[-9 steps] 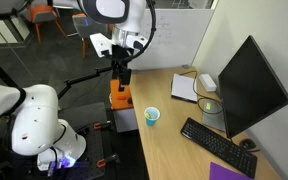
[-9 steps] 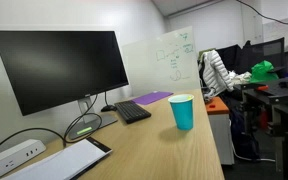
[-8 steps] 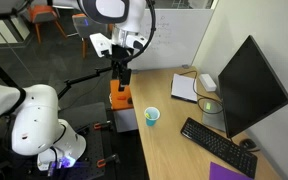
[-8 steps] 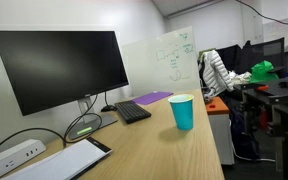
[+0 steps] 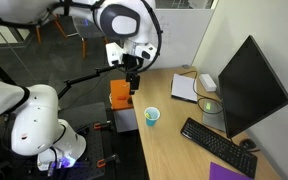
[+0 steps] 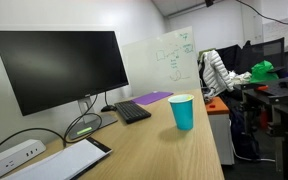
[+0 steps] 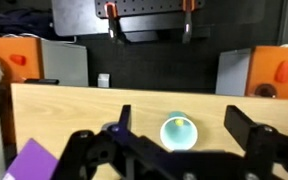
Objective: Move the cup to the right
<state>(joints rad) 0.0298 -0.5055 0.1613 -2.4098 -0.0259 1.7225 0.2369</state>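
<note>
The small light-blue cup (image 5: pixel 152 116) stands upright near the desk's front edge, open end up, and shows in both exterior views (image 6: pixel 182 111). In the wrist view the cup (image 7: pixel 179 133) sits below and between my two fingers, seen from above. My gripper (image 5: pixel 132 78) hangs open and empty over the desk's edge, well above the cup and apart from it. Its fingers (image 7: pixel 182 115) are spread wide in the wrist view. The gripper is out of view in an exterior view that looks along the desk.
A black keyboard (image 5: pixel 216 142), a black monitor (image 5: pixel 249 90), a purple pad (image 5: pixel 229 172), a white tablet (image 5: pixel 184 88) and a power strip (image 5: pixel 208 82) lie on the wooden desk (image 5: pixel 169 140). An orange box (image 5: pixel 119 95) stands beside it.
The arm has swung toward the desk, carrying the gripper a little nearer the cup. The cup has not moved.
</note>
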